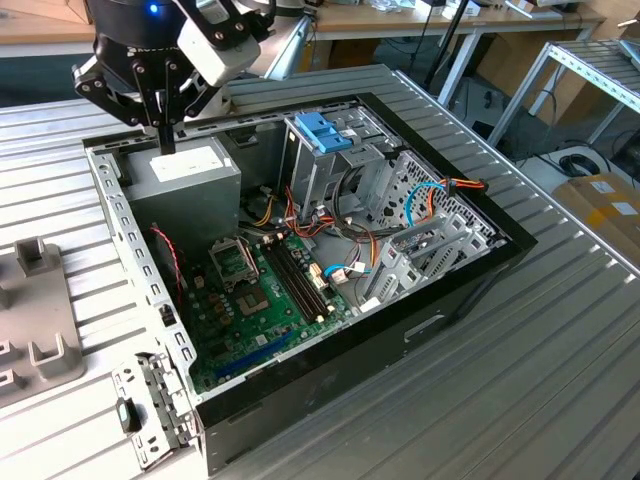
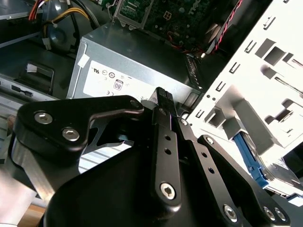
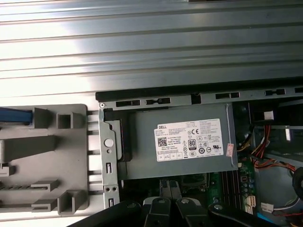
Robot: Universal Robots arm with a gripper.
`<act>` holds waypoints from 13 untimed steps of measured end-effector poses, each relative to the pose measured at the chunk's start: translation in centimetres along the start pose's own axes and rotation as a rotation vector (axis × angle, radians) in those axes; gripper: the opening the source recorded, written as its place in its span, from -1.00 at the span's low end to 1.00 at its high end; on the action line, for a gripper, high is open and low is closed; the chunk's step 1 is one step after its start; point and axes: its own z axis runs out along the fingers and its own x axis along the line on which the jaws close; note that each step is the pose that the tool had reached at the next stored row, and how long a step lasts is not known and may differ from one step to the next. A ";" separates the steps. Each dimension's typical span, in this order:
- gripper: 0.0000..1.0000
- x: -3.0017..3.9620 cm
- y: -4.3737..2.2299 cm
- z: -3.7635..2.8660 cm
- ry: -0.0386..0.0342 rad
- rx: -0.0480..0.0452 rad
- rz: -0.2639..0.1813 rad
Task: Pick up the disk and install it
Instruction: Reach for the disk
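Closest in the exterior view is the ribbed metal table [image 1: 520, 390]. On it lies an open computer case [image 1: 400, 350] with a black side wall. At the exterior view's left, just beside the case, sits a grey holder [image 1: 40, 300] with blocks and slots.

In the first wrist view the disk [image 3: 14, 116] rests in that holder, outside the case. I can see its blue side rail, and the rest is cut off by the picture's edge.

Inside the case, the green motherboard [image 1: 250, 300] lies flat on the bottom, with red, orange and blue wires over it. Further back stands the metal drive cage [image 1: 320, 175] with a blue handle piece [image 1: 322, 133] on top. Next to the cage, toward the exterior view's left, is the grey power supply [image 1: 190, 190] with a white label.

The gripper [image 1: 165, 145] hangs right over that label, apart from the disk. Its two black fingers [image 2: 163, 118] are pressed together with nothing between them. I cannot tell if the tips touch the box.

Far behind stand work benches [image 1: 450, 20].
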 end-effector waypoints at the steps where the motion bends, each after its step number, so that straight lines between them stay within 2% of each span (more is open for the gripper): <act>1: -0.80 0.02 0.00 0.00 0.0000 0.0000 0.000; 13: -0.80 0.31 -0.02 -0.01 0.0000 0.0000 0.000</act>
